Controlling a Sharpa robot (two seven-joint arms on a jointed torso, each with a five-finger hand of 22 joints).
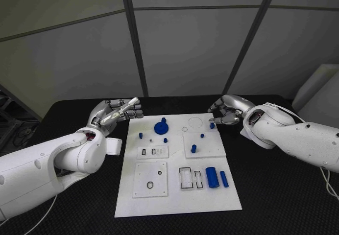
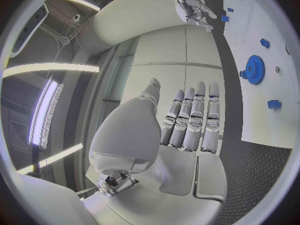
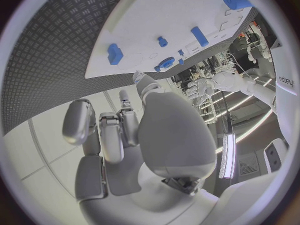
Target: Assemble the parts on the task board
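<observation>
The left silver hand (image 1: 117,113) hovers empty with fingers straight beside the far left corner of the white task board (image 1: 177,205); the right silver hand (image 1: 227,111), fingers curled on nothing, hangs at its far right corner. Small blue plastic parts lie on the board; a blue toothed gear (image 1: 161,128) near the far edge, a blue cylinder (image 1: 210,176) toward the near right, on the white board.

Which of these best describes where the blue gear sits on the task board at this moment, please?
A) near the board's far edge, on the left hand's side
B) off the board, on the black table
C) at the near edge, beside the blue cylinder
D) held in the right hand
A: the blue gear lies on the task board near its far edge, toward the left hand, touched by neither hand.
</observation>
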